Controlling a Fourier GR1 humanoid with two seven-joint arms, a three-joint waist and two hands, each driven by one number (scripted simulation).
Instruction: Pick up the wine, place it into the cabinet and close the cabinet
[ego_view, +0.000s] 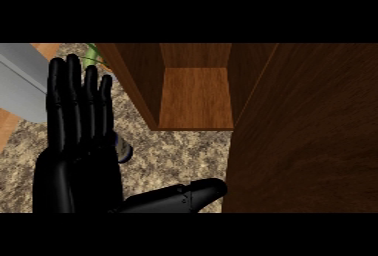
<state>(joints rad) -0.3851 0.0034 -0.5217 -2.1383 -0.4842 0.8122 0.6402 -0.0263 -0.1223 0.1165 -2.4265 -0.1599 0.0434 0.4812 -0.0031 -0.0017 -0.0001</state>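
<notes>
My left hand (77, 150) fills the left of the head view, open, with straight fingers pointing away and the thumb (181, 196) stretched to the right. Just past its right edge a small grey and blue piece (124, 149) peeks out on the counter; it may be the wine bottle, and the hand hides most of it. The wooden cabinet (196, 97) stands open at the top centre, and its inner shelf is bare. Its door (303, 130) is swung out and covers the right side. My right hand is out of sight.
The speckled stone counter (177, 155) lies between the hand and the cabinet. A grey slanted object (22, 80) sits at the upper left beside a strip of wood. Thin green leaves (93, 51) show at the top.
</notes>
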